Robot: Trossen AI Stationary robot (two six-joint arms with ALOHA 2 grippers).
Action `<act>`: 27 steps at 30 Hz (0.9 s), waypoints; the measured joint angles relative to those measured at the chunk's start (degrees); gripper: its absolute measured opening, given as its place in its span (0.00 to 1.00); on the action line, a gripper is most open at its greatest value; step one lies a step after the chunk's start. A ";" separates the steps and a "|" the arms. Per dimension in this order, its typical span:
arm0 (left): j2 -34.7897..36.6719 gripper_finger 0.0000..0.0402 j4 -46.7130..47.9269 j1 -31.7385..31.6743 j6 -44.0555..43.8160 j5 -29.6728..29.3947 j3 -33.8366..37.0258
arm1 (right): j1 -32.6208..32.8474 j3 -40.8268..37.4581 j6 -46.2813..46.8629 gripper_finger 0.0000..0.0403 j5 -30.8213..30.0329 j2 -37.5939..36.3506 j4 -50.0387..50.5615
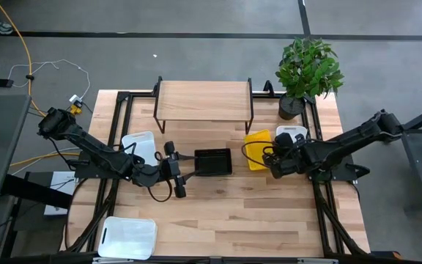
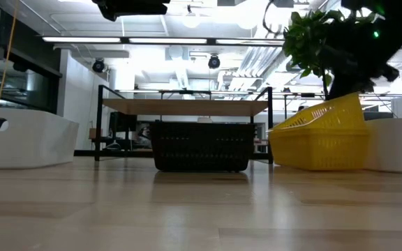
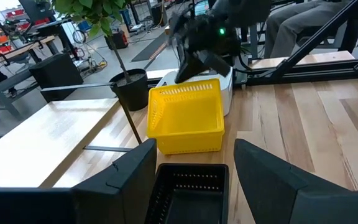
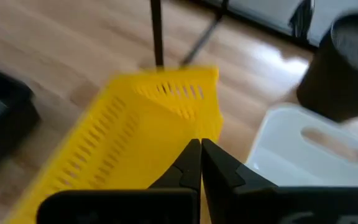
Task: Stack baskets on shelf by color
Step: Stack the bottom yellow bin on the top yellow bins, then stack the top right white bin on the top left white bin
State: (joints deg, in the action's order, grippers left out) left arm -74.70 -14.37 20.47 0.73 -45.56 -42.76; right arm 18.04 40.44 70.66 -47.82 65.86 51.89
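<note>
The shelf [image 1: 204, 99] stands at the table's far side. A black basket [image 1: 212, 162] sits on the table in front of it. My left gripper [image 1: 187, 166] is open, its fingers [image 3: 129, 180] well above the level of the black basket, not touching it. Right of it, the yellow basket [image 1: 257, 149] is tilted [image 2: 319, 136]. My right gripper [image 1: 271, 158] is shut on it. White baskets lie at the left [image 1: 139, 147], the near left corner [image 1: 128, 238] and beside the yellow one [image 1: 291, 134]. My right gripper [image 4: 201, 163] pinches the rim of the yellow basket's right-hand end wall [image 4: 194, 127] between its two fingers. It comes from the table's right, slanting down. The basket is tilted with this end raised [image 2: 351, 104], and its lower part stays near the tabletop [image 2: 313, 166].
A potted plant [image 1: 306, 70] stands at the far right corner, close behind the white basket [image 4: 309, 149]. The shelf's thin black legs [image 1: 250, 114] stand just behind the baskets. Bare tabletop [image 1: 247, 220] spreads along the near side. People sit beyond the table's right edge [image 3: 303, 25].
</note>
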 joint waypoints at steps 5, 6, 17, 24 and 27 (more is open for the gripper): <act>0.00 0.50 0.02 0.00 -0.09 0.01 0.00 | 0.00 1.98 -3.26 0.00 -2.65 -0.67 -1.65; 0.00 0.50 0.01 0.00 -0.09 0.00 0.00 | 0.00 1.99 -3.67 0.00 -2.32 -0.66 -2.09; 0.00 0.50 0.02 0.00 -0.13 0.35 0.00 | -0.27 -2.64 -3.14 0.00 0.76 -0.58 -6.89; 0.00 0.50 0.00 0.00 -0.11 0.37 0.00 | -0.42 -4.61 -1.42 0.00 1.35 -0.56 -7.32; 0.00 0.50 0.01 0.00 -0.11 0.39 0.00 | -0.39 -3.75 -2.54 0.00 0.48 -0.56 -7.38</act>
State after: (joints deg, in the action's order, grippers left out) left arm -74.70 -14.37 20.47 0.62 -45.17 -42.76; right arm 17.65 36.69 68.12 -47.33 65.30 44.51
